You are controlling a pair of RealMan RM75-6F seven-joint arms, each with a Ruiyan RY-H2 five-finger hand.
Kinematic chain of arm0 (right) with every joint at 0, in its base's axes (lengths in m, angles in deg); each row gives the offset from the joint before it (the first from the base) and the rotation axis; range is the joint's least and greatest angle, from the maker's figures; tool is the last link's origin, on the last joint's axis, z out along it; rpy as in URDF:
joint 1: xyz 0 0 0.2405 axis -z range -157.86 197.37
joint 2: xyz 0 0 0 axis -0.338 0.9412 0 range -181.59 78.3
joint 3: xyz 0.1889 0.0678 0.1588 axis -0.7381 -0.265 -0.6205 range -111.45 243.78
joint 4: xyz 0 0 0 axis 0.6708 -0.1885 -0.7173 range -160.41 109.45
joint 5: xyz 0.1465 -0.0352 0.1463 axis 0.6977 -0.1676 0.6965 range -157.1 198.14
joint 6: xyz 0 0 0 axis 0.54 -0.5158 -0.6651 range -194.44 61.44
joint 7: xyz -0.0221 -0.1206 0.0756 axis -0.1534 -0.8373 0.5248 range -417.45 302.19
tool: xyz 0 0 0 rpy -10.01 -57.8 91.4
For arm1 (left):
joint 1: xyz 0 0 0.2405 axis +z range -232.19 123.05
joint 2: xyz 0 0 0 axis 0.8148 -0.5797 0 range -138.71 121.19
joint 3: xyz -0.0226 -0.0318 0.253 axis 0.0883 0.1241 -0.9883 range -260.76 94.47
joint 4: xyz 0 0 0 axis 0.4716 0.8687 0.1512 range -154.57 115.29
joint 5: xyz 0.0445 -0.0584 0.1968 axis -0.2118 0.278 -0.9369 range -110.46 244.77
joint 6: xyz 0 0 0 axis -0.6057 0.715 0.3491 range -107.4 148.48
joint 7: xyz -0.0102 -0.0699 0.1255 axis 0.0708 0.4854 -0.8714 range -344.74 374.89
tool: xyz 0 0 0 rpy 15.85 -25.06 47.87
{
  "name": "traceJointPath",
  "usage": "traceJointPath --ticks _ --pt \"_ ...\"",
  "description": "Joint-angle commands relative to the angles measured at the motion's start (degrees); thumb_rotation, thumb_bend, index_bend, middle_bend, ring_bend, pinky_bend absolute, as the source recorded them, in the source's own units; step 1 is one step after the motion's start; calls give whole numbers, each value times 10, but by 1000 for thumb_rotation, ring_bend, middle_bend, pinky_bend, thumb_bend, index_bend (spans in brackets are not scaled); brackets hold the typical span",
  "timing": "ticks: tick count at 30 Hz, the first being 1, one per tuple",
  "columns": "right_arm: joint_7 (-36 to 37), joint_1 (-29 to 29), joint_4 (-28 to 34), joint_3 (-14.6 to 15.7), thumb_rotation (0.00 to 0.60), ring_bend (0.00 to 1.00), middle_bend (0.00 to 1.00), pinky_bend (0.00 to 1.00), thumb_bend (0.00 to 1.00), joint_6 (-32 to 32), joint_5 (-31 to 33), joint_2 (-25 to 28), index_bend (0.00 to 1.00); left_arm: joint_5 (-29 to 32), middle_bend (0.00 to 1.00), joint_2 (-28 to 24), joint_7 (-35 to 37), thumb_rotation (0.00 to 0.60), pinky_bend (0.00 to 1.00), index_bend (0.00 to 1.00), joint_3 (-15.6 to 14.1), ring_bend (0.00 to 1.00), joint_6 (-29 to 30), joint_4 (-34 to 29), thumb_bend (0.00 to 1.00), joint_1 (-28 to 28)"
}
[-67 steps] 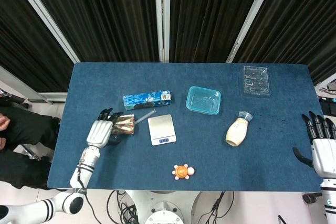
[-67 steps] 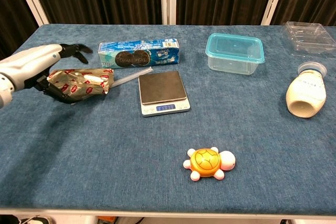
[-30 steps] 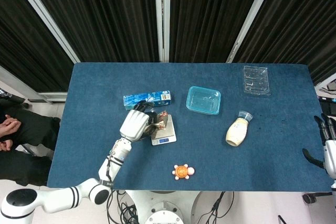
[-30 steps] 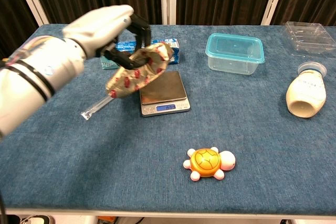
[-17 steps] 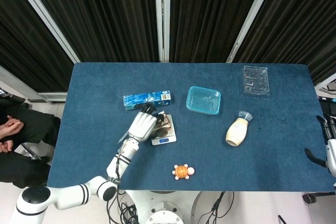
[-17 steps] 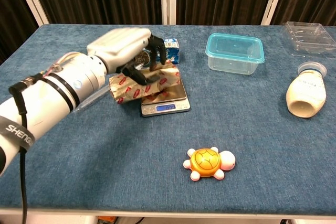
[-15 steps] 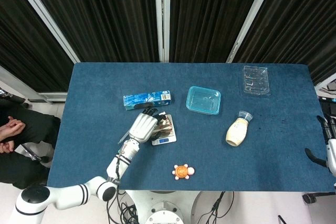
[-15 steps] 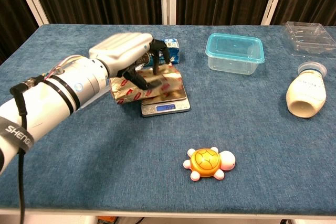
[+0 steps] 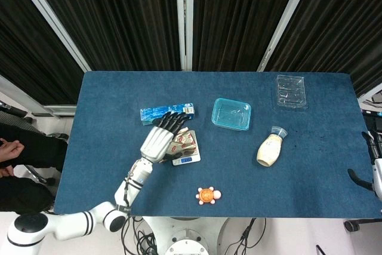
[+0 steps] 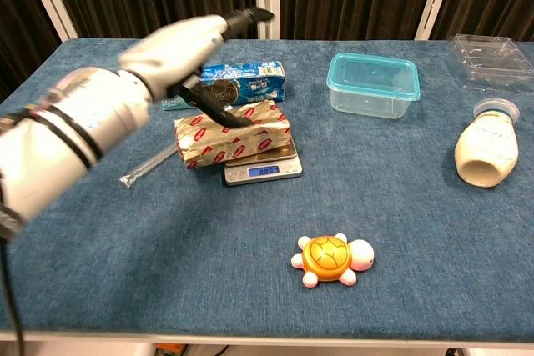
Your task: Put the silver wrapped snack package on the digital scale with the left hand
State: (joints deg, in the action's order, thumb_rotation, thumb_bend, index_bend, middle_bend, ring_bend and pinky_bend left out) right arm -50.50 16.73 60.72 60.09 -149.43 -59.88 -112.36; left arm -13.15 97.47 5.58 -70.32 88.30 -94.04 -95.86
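Left hand (image 10: 179, 52) released snack package (image 10: 234, 140) — lifted clear, fingers spread.

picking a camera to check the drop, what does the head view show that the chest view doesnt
Only the head view shows the right hand at the table's right edge and a person's hand at far left. Only the chest view shows the snack overhanging the scale on its left and a clear straw. Both show the open left hand above the snack, plus the cookie box, tub, bottle and turtle.
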Motion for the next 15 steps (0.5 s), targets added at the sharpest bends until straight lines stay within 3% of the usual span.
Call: traceJointPath --ticks 1,5,9,15 --pt "-3 0 2 1 600 0 0 0 158 -2 -4 0 0 14 0 -80 -55 600 0 0 -23 0 43 -88 107 57" --pt "-10 -2 6 4 600 0 0 0 158 -3 -12 -5 0 28 0 -151 -95 600 0 0 -65 0 87 -147 107 122" --pt "-19 -5 8 7 600 0 0 0 158 -3 -20 -15 0 36 0 -199 -102 600 0 0 -105 0 139 -159 107 187" --pt "-31 -8 2 13 600 0 0 0 155 -13 -43 -28 0 27 0 -247 -5 600 0 0 -158 0 180 -114 117 269"
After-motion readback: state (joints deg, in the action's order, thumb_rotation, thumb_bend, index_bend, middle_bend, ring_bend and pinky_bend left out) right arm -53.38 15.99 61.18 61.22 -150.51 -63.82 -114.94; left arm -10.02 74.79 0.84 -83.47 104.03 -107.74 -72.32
